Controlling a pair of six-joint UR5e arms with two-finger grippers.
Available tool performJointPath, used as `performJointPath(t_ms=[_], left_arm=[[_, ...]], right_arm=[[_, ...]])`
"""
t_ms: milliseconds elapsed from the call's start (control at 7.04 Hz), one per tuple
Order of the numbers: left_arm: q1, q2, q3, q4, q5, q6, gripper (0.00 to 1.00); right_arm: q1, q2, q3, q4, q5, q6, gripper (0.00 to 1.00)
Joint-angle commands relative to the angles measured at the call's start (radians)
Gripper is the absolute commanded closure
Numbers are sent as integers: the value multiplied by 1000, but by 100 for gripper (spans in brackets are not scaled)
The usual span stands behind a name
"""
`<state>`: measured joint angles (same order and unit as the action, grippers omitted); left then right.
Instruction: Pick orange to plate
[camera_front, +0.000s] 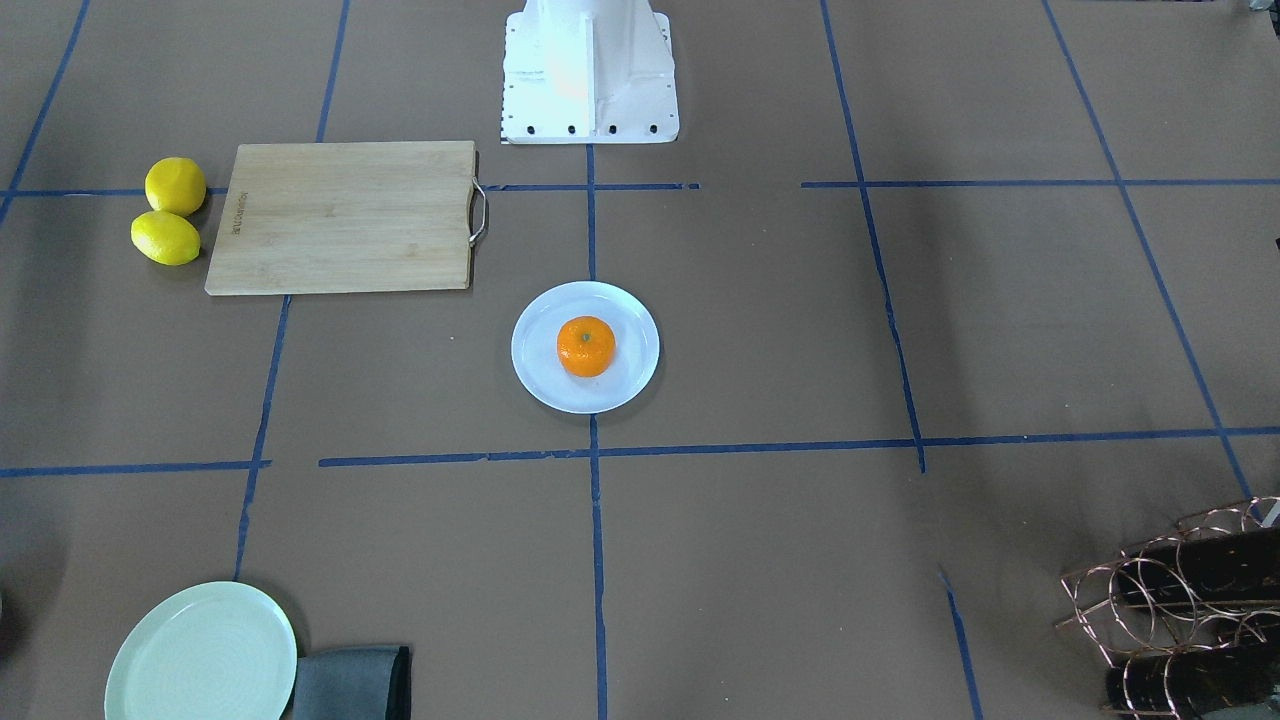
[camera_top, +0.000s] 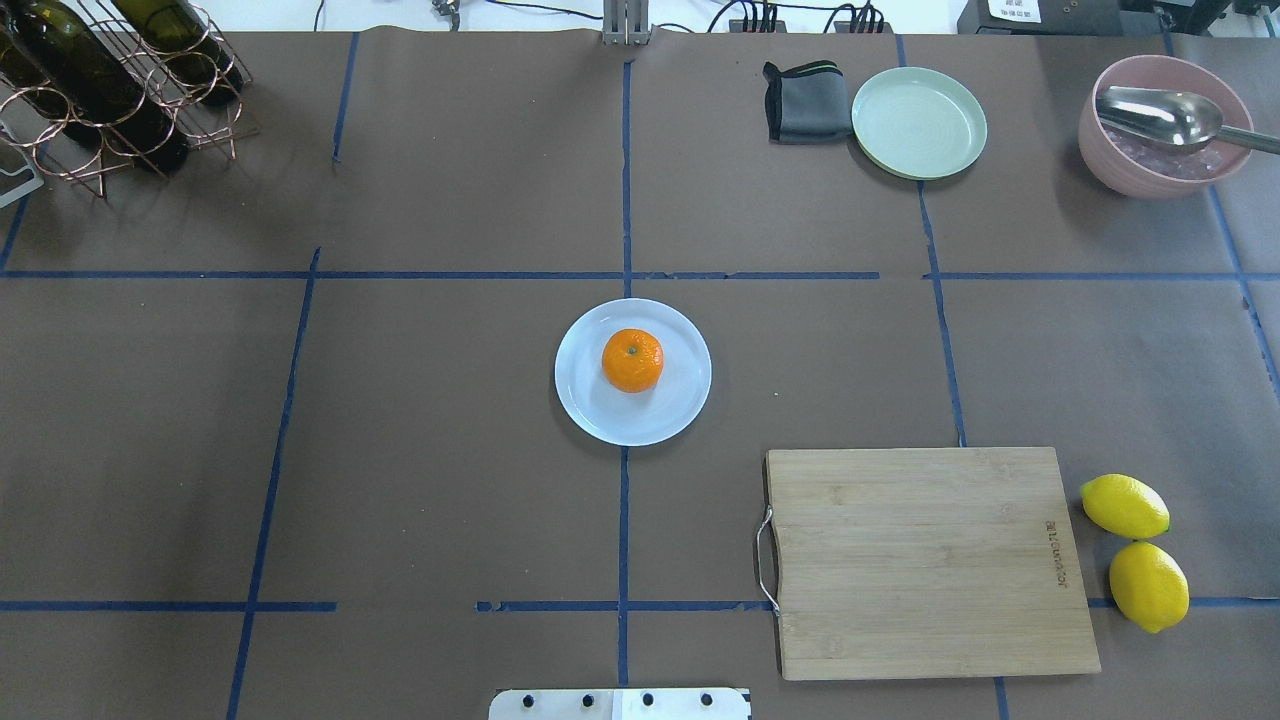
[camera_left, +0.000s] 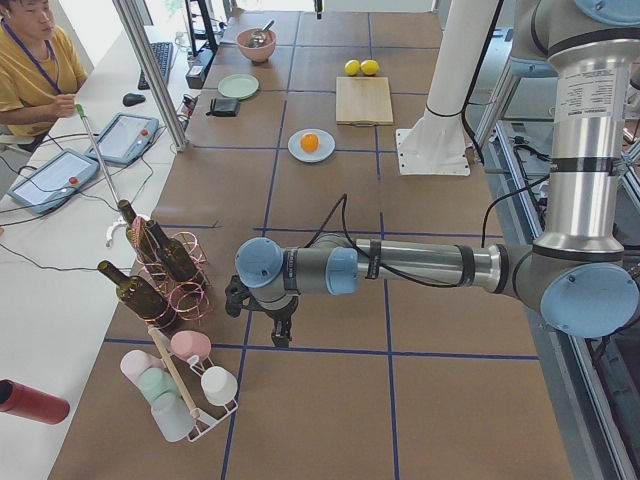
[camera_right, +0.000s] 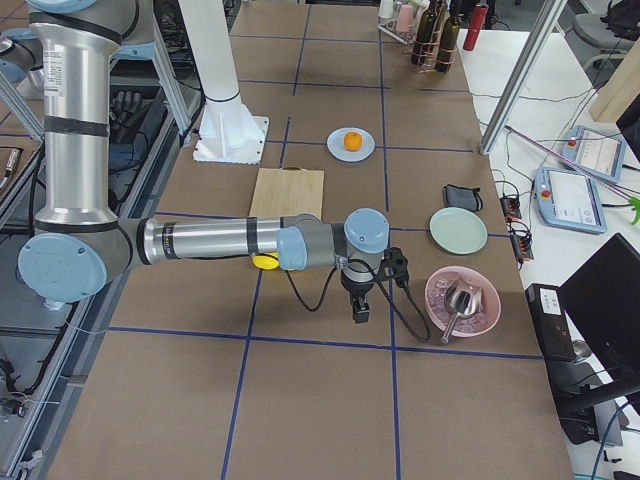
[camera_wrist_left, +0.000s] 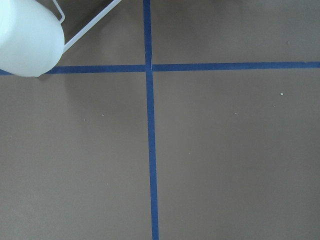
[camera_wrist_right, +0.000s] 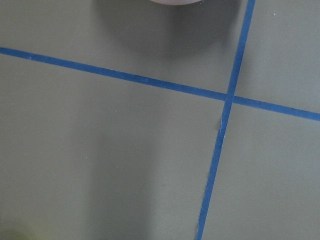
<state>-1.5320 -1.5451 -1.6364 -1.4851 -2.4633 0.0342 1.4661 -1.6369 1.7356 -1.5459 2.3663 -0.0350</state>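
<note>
The orange (camera_front: 586, 346) rests upright, stem dot up, in the middle of the white plate (camera_front: 530, 372) at the table's centre; from overhead the orange (camera_top: 632, 360) sits slightly toward the far side of the plate (camera_top: 588, 405). Nothing touches either one. My left gripper (camera_left: 283, 335) shows only in the exterior left view, hanging low over the table far from the plate, beside the bottle rack. My right gripper (camera_right: 360, 312) shows in the exterior right view, pointing down near the pink bowl, and at the top edge of the exterior left view. I cannot tell whether either gripper is open or shut. Both wrist views show mostly brown table and blue tape.
A wooden cutting board (camera_top: 925, 560) lies on the robot's right with two lemons (camera_top: 1135, 550) beside it. At the far edge stand a pale green plate (camera_top: 918, 122), a grey cloth (camera_top: 805, 100) and a pink bowl (camera_top: 1160, 125) with a spoon. A bottle rack (camera_top: 100, 90) stands far left.
</note>
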Motion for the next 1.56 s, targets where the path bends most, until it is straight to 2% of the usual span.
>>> performJointPath(t_ms=[0,852,1136,1420], left_arm=[[0,-1,-2,-3,0,-13,0],[1,-12,0,-37,3,-22,0],[-3,-13,-3,-26,14,-33,0],[-4,-13,-2,-35,110,-53,0]], right_arm=[[23,-6,54,-63,-5,-17,0],[-19,6,39,-79,-18,-43,0],[-24,3,41,-82,-51,-42,0],[-24,3,41,-82,-68,-42,0]])
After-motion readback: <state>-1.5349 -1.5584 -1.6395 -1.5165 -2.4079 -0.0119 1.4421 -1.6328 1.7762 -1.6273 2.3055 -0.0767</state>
